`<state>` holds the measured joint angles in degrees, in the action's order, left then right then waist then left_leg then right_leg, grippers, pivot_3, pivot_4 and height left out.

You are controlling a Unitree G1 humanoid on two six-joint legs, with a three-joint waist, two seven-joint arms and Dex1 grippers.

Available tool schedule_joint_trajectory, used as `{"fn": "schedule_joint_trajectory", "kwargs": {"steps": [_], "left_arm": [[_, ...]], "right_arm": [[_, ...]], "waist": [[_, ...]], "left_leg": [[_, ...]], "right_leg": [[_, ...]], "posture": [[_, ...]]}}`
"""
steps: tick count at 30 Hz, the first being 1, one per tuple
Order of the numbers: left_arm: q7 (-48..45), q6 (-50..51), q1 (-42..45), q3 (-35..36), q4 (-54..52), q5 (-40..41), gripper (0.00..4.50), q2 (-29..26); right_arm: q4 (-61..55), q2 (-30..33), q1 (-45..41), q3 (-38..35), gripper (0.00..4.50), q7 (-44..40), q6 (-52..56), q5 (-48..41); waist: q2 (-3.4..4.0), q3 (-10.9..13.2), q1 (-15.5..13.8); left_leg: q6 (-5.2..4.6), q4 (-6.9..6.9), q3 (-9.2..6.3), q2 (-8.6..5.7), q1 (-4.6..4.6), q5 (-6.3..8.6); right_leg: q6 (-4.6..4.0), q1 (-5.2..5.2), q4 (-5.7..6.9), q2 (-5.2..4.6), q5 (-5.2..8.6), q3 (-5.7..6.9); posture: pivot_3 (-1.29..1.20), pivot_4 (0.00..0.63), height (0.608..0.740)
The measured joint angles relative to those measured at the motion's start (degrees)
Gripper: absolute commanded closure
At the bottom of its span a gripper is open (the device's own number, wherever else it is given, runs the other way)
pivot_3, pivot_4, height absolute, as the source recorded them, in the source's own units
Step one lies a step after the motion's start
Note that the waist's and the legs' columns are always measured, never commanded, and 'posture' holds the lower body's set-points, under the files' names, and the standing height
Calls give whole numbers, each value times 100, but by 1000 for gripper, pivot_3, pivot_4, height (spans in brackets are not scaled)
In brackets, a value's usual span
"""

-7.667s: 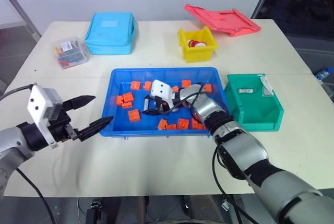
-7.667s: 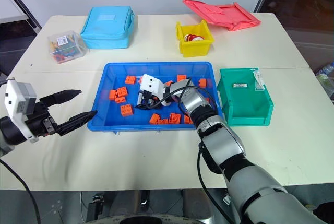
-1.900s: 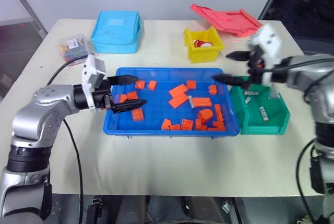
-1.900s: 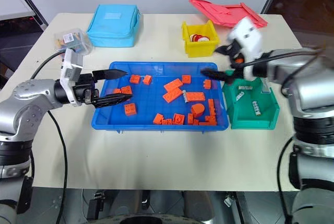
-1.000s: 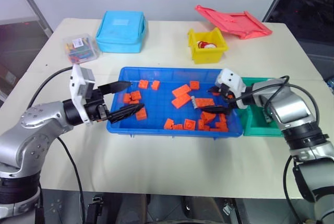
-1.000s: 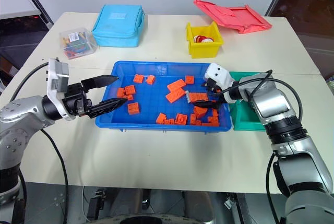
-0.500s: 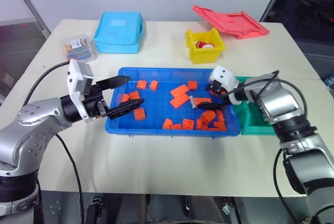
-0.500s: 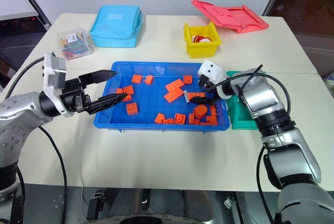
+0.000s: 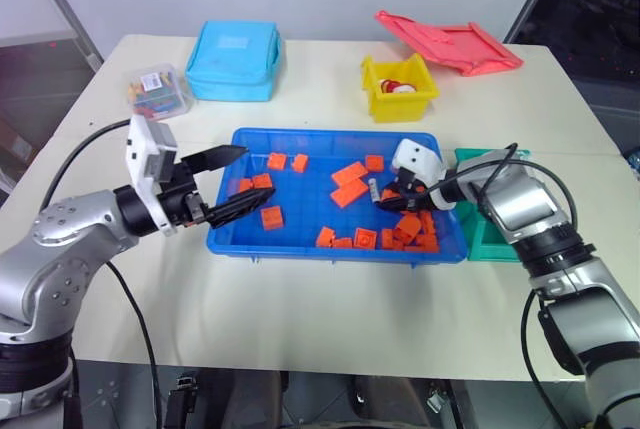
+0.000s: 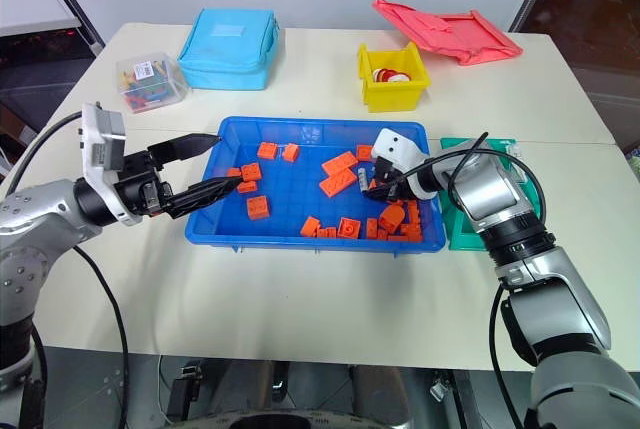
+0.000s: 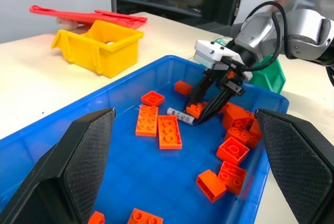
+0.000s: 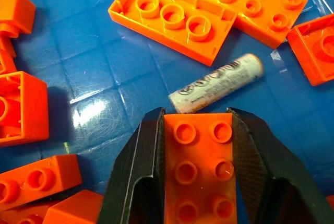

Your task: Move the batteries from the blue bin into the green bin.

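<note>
One battery [image 12: 216, 83], a silver-grey cylinder, lies on the floor of the blue bin [image 9: 330, 135] among orange bricks, right of centre [image 9: 374, 190]. My right gripper [image 12: 194, 113] reaches down into the bin, its fingers closed against the two sides of an orange brick [image 12: 198, 156]. The battery lies just past the fingertips, not between them. My left gripper [image 9: 255, 174] hovers open and empty over the bin's left end. The green bin [image 9: 492, 246] stands against the blue bin's right side, mostly hidden behind my right arm.
Several orange bricks [image 9: 348, 171] are scattered across the blue bin. A yellow bin [image 9: 400, 89] and a red lid [image 9: 450, 42] sit at the back right. A light-blue pouch [image 9: 237, 47] and a clear box [image 9: 158, 92] sit at the back left.
My right gripper has moved right across the blue bin and its fingers have narrowed from partly open onto an orange brick. The left arm has moved a little.
</note>
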<state>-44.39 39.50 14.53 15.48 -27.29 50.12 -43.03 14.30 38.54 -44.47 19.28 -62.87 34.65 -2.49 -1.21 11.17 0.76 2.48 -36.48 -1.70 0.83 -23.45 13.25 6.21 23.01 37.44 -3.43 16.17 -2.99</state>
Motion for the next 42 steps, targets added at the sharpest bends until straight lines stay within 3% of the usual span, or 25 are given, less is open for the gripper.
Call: {"fn": "schedule_joint_trajectory", "kwargs": {"steps": [13, 19, 25, 32, 42], "left_arm": [[-19, -107, -18, -1, 15, -10, 0, -1], [-129, -161, -27, 13, 147, -47, 0, -82], [-224, -172, -33, 120, 266, -100, 0, -187], [-274, -174, -27, 118, 287, -145, 0, -186], [-291, -230, -74, 120, 288, -222, 0, -184]], "right_arm": [[-130, 93, -183, -220, 3329, 24, 293, -83], [-1398, -193, -649, -813, 3329, 19, 1542, -926], [-2192, -544, -368, -827, 3329, 229, 2317, -1551], [-2234, -619, 218, -537, 20, 507, 2001, -1624], [-1553, -478, -35, -538, 20, 967, 1416, -1293]], "waist": [[2, 1, 15], [2, 2, 75], [2, 1, 7], [2, 2, 27], [2, 1, 39]], "left_leg": [[0, 1, 1, 1, -1, 0], [0, 23, -5, 14, 3, 0], [0, 21, -1, 6, -3, 0], [0, 22, 2, 3, -4, 0], [0, 22, 2, 7, -3, 0]], "right_leg": [[0, 4, 0, 0, 0, 0], [-2, 15, 2, 19, 1, 0], [-2, 16, -1, 6, 1, 0], [-1, 20, 0, 4, 1, -1], [-2, 20, 0, 8, 1, -1]], "posture": [[0, 150, 740], [0, 150, 740], [0, 150, 740], [0, 150, 740], [0, 150, 740]]}}
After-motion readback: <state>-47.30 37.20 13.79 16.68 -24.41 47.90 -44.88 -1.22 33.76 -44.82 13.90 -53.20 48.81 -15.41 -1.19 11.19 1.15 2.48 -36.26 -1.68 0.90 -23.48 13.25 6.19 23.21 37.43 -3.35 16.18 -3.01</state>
